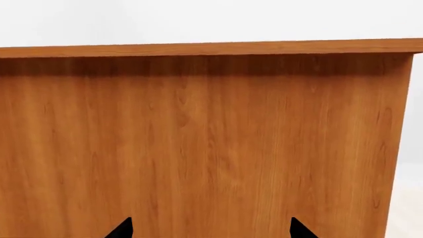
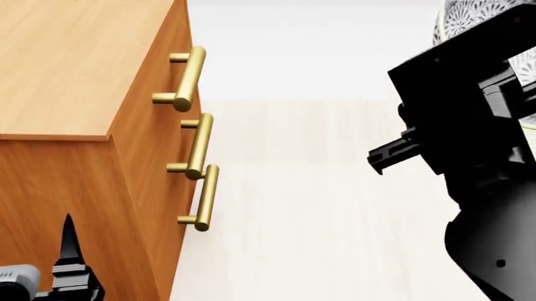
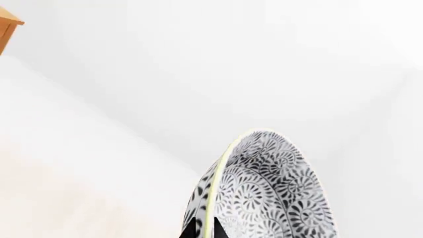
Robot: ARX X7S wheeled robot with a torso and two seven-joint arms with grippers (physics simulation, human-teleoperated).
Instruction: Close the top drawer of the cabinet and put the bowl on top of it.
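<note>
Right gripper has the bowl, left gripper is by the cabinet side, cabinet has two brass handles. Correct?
Not quite: the cabinet has three brass handles, as the head view shows. The rest holds: the right gripper has the bowl by its rim, and the left gripper faces the cabinet's side panel.

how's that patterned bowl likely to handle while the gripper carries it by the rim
The bowl looks like rigid glazed ceramic, so probably stiff but breakable if dropped. Its smooth, thin rim looks slippery, and the right gripper seems to pinch only the edge, so it may swivel or slip. It is held tilted on edge.
</note>
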